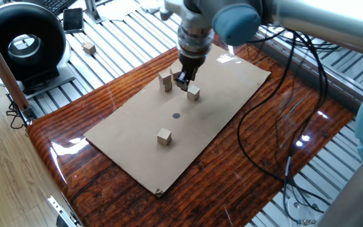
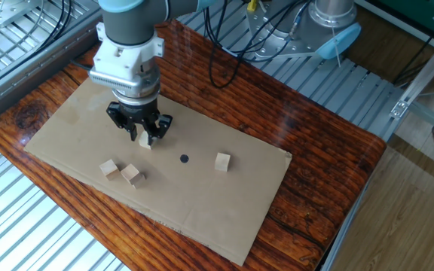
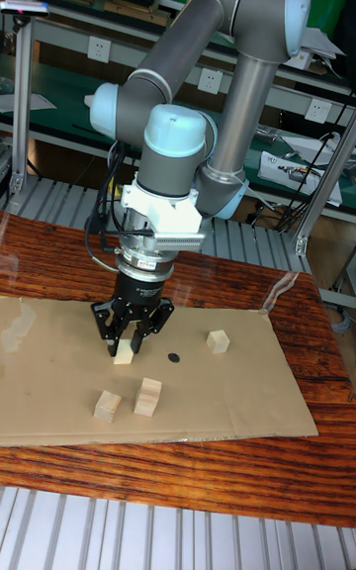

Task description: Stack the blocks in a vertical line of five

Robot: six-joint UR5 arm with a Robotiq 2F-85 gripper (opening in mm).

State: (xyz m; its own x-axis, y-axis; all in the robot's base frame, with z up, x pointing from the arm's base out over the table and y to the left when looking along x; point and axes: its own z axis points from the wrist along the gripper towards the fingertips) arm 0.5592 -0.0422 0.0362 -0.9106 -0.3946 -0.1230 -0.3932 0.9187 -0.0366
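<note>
Five light-tan blocks lie on the cardboard sheet [image 2: 224, 203]. My gripper [image 2: 142, 136] is open and low over one block [image 2: 145, 142], its fingers on either side of it; the tall fixed view shows that block [image 3: 123, 356] between the fingertips of the gripper [image 3: 130, 341]. In one fixed view the gripper [image 1: 183, 81] stands just behind and left of this block [image 1: 194, 93]. Three blocks [image 2: 109, 167] [image 2: 132, 175] sit close together near the sheet's edge, and a lone block [image 2: 222, 161] lies past the black dot [image 2: 184, 158]. One of the close blocks is stacked on another.
A sixth tan cube [image 1: 89, 47] lies off the wooden table on the slatted metal surface near a black ring-shaped device [image 1: 23, 43]. Black cables [image 1: 276, 107] hang from the arm over the far side of the table.
</note>
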